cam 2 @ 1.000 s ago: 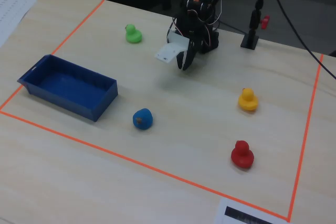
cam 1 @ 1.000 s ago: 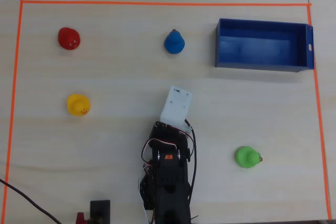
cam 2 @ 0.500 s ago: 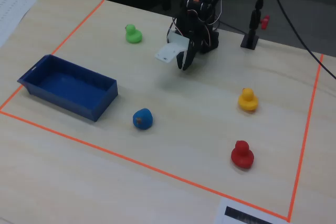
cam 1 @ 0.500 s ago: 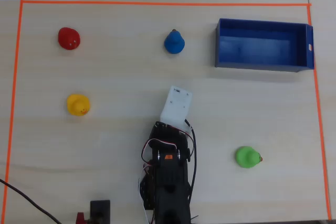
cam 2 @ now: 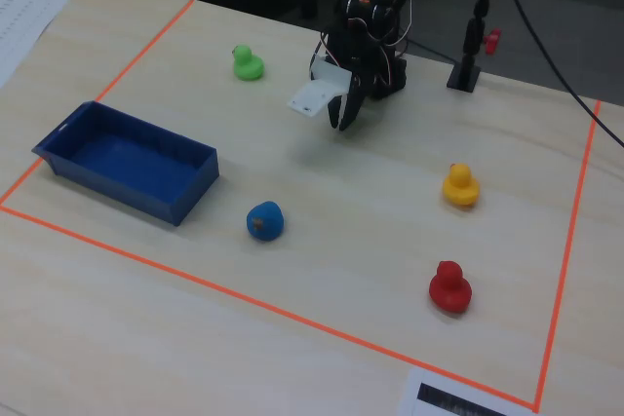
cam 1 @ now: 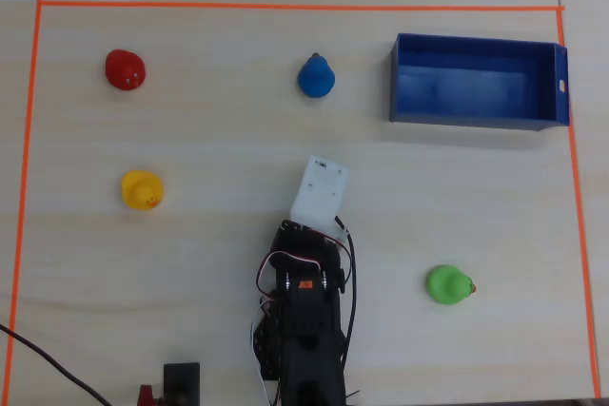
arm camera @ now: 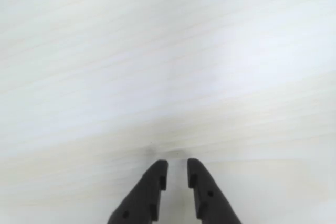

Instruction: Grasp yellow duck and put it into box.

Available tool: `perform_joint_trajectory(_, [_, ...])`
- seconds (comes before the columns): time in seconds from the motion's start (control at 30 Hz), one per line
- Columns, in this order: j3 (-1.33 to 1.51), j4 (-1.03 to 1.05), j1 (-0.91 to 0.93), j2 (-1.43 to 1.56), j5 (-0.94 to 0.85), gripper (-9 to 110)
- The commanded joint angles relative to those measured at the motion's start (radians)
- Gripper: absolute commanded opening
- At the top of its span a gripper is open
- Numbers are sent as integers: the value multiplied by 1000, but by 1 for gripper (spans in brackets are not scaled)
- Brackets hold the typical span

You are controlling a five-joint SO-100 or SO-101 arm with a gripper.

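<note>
The yellow duck (cam 1: 142, 189) sits on the pale wood table at the left in the overhead view, and at the right in the fixed view (cam 2: 460, 185). The dark-blue box (cam 1: 466, 119) lies empty at the upper right of the overhead view, and at the left in the fixed view (cam 2: 107, 188). My gripper (arm camera: 177, 163) hangs over bare table near the middle, well apart from the duck and the box. Its black fingers stand a narrow gap apart and hold nothing. In the fixed view my gripper (cam 2: 341, 122) points down. In the overhead view the white camera mount (cam 1: 319, 192) hides it.
A red duck (cam 1: 125, 70), a blue duck (cam 1: 316, 77) and a green duck (cam 1: 448, 284) also stand on the table. Orange tape (cam 1: 285, 6) borders the work area. A black stand (cam 2: 468, 70) with cables is beside the arm's base.
</note>
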Motion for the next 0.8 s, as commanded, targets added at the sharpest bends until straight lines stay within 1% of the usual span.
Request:
perform_joint_trajectory(0.0, [6,8,2,-5,-8,2])
perform_joint_trajectory(0.2, [6,11,0,-5,-11,2])
perform_joint_trajectory(0.33, [6,11,0,-5,-11,0])
perform_joint_trajectory(0.43, [0,-34,2,-5,-12,1])
perform_joint_trajectory(0.47, [-28,-26,11,-5,-15,6])
perform_joint_trajectory(0.53, [-169,23,23,-58,-15,19])
perform_joint_trajectory(0.6, [-399,104,9,-193,-14,26])
perform_joint_trajectory(0.7, [-747,252,-66,-443,14,39])
perform_joint_trajectory(0.77, [-920,324,-120,-581,49,41])
